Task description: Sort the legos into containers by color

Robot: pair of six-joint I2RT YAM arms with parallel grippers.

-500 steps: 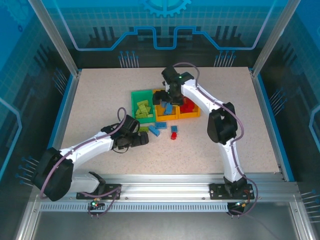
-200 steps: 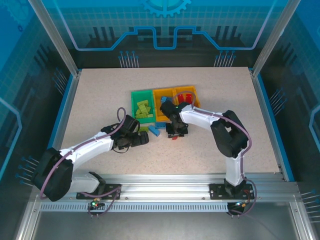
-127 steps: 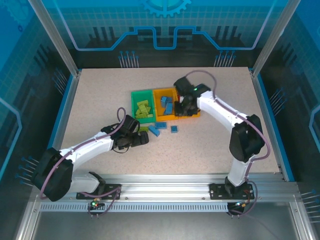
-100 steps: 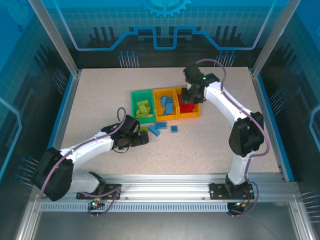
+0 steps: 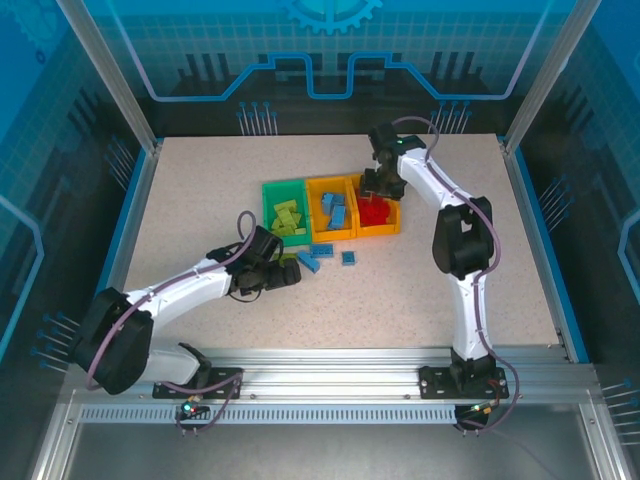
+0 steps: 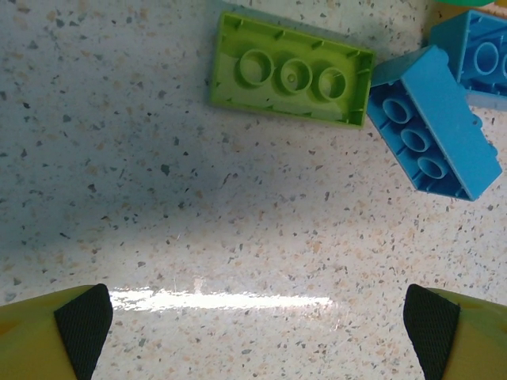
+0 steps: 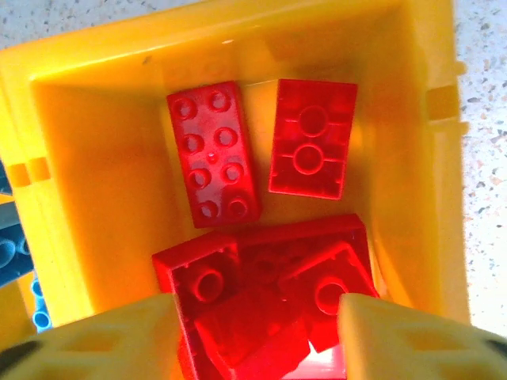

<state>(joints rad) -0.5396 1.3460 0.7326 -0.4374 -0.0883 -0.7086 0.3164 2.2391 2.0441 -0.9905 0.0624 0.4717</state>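
Three joined containers stand mid-table: a green bin with lime legos, a middle orange bin with blue legos, and a right orange bin with red legos. My right gripper hangs open over the right bin. In the right wrist view its jaws stand apart above several red bricks piled in the orange bin. My left gripper is open and low over the table, just short of an upside-down lime brick and a blue brick; nothing lies between its fingertips.
Loose on the table in front of the bins are a lime brick and three blue bricks. Bare speckled tabletop spreads left, right and in front. Metal rails and glass walls ring the table.
My right gripper has carried a red brick from the table up to the right orange bin and opened over it. The left arm has barely shifted.
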